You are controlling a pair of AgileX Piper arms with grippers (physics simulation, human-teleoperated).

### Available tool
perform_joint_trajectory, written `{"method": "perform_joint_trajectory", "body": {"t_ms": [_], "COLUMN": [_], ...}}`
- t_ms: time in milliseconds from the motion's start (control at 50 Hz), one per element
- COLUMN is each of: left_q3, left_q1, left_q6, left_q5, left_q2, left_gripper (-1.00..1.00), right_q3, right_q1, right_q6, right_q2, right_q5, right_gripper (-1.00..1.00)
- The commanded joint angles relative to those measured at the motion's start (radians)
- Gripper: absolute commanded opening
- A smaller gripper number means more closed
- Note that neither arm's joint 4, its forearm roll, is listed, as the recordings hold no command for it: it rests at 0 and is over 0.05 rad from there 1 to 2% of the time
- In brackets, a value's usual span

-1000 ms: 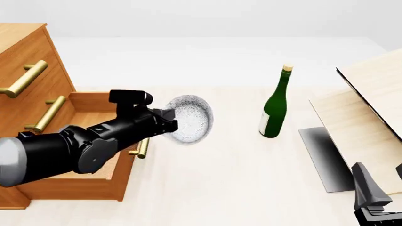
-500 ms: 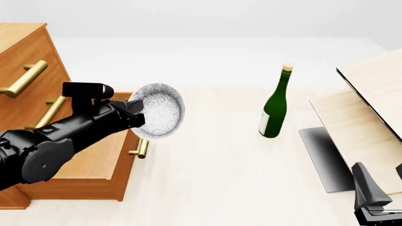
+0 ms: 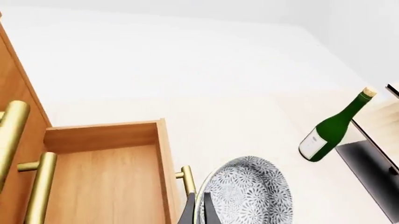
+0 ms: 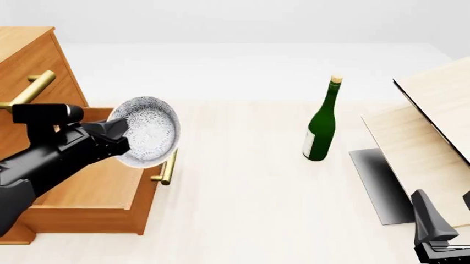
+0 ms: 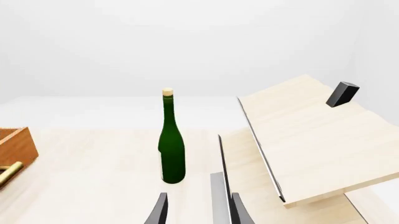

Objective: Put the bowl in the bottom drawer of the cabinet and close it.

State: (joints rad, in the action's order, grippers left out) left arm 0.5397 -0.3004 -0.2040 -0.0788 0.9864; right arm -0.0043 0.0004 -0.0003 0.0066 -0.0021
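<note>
The bowl (image 4: 145, 131) is clamped by its rim in the left gripper (image 4: 116, 139), tilted on edge above the front wall of the pulled-out bottom drawer (image 4: 96, 184) of the cabinet (image 4: 33, 60), whose visible floor seems bare, while the right gripper (image 5: 196, 207), cut off, shows parted fingers gripping nothing.

Speckled white bowl (image 4: 147, 131) tipped on edge above open bottom drawer (image 4: 96, 187), seemingly over its front, orange-brown cabinet (image 4: 33, 71)

A green wine bottle (image 4: 321, 127) stands upright (corked) near pale boards (image 4: 426, 137).
</note>
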Motion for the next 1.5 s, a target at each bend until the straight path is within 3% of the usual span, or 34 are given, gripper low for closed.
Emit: {"method": "perform_joint_trajectory", "body": {"t_ms": [20, 840, 1100, 1500], "left_q3": [-0.024, -0.111, -0.108, -0.102], "left_q1": [0.068, 0.304, 0.338, 0.34], "left_q6": [0.012, 0.073, 0.11, 0.111], "left_q5": [0.029, -0.017, -0.061, -0.139], "left_q2": [-0.067, -0.054, 0.018, 0.14], "left_gripper": [-1.0, -1.0, -1.0, -1.0], "right_q3": [0.0, 0.0, 0.0, 0.0], "right_q1": [0.0, 0.0, 0.0, 0.0], "right_q6": [0.0, 0.0, 0.0, 0.0], "right_q2": [0.0, 0.0, 0.0, 0.0], "right_q5": [0.0, 0.0, 0.0, 0.0], "right_gripper": [1.0, 1.0, 1.0, 1.0]}}
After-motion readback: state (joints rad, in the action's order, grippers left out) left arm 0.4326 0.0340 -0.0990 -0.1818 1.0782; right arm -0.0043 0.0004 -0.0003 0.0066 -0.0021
